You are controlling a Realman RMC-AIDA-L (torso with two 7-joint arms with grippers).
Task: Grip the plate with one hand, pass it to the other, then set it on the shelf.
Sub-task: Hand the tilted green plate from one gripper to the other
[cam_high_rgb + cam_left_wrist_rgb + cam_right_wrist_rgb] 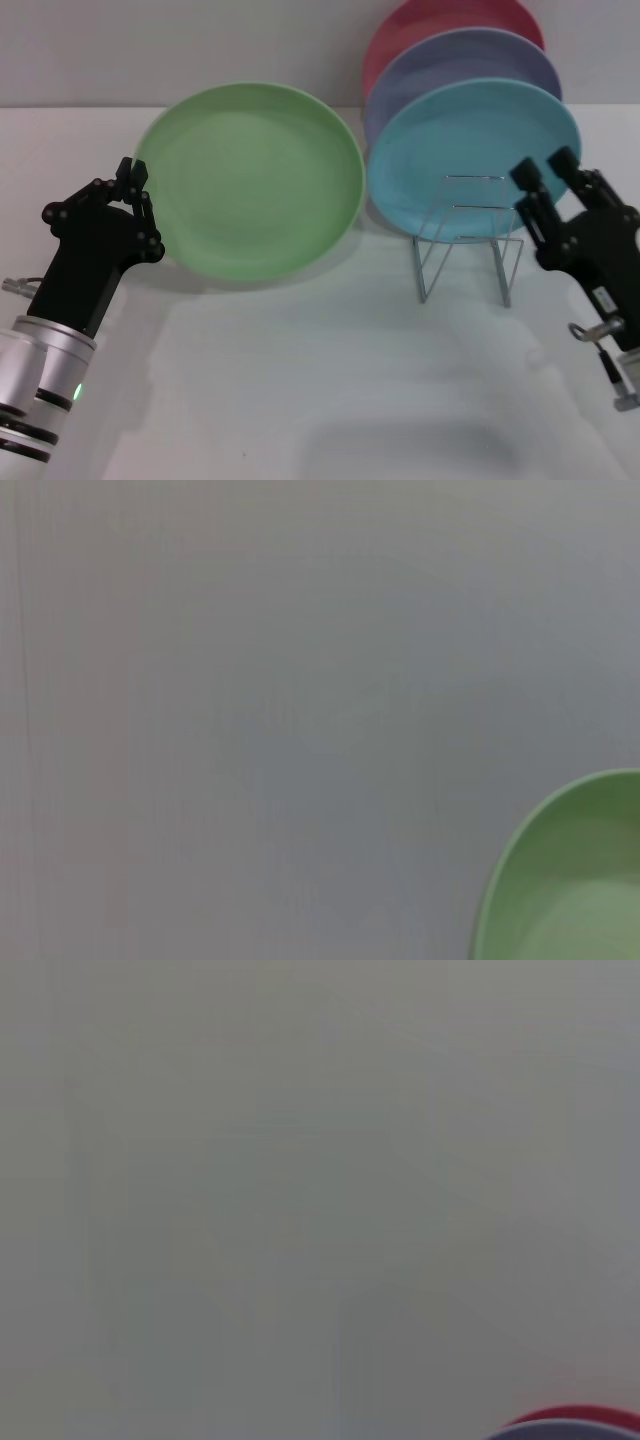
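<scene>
My left gripper [133,180], black on its silver arm with a green light glowing near the wrist, sits at the left of the white table [300,400], its two fingers drawn close together right at the left rim of the light green plate [250,178]; from my head camera I cannot tell whether they actually pinch the rim or merely touch it. The plate stands tilted up, its face toward me, left of centre, and my left wrist camera catches only a curved slice of its green edge [570,880] against the grey wall. To the right of it, the wire shelf [468,240] already carries three upright plates: a turquoise plate [470,150] in front, a lavender plate [470,60] behind it and a red plate [450,20] at the back. The green plate's right rim stands just beside the turquoise one. At far right, my right gripper [548,170] hangs beside the shelf with its fingers spread apart, holding nothing.
</scene>
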